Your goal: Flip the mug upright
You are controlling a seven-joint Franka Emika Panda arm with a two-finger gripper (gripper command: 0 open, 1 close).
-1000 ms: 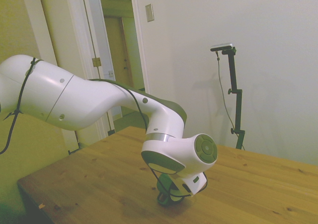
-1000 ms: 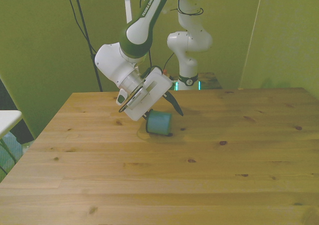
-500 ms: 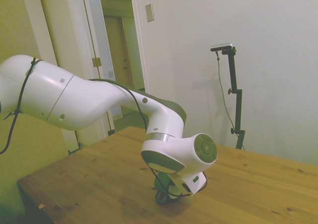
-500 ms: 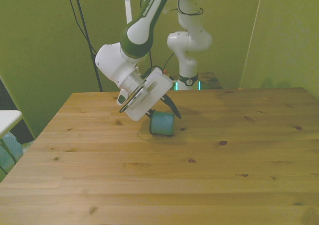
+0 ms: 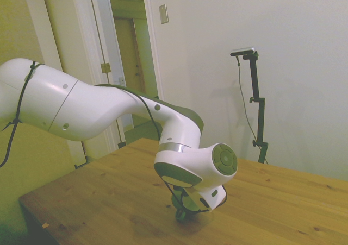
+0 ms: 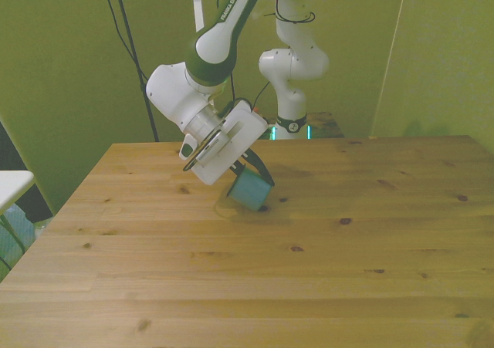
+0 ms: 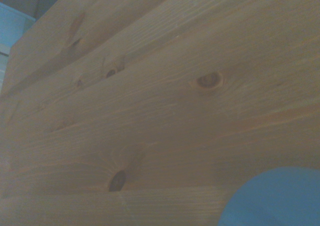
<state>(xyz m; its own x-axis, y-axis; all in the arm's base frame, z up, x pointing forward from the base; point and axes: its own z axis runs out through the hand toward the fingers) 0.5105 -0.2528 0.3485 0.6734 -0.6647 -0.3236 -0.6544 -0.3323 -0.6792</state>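
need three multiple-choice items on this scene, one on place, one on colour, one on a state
1. Where is the small teal-green enamel-style mug?
A. at the wooden table's near edge
B. under the gripper, toward the wooden table's far side
C. on the floor

2. What colour is the mug's outside?
A. red
B. white
C. teal-green

3. How does the mug sit?
A. tilted, one edge down on the table
B. upright and apart from the gripper
C. flat upside down

Key: 1 B, the front view shows it just below the gripper, well back on the wooden table. 2 C, its wall reads teal in the front view. 3 A, it leans between the jaws with its lower corner on the wood.
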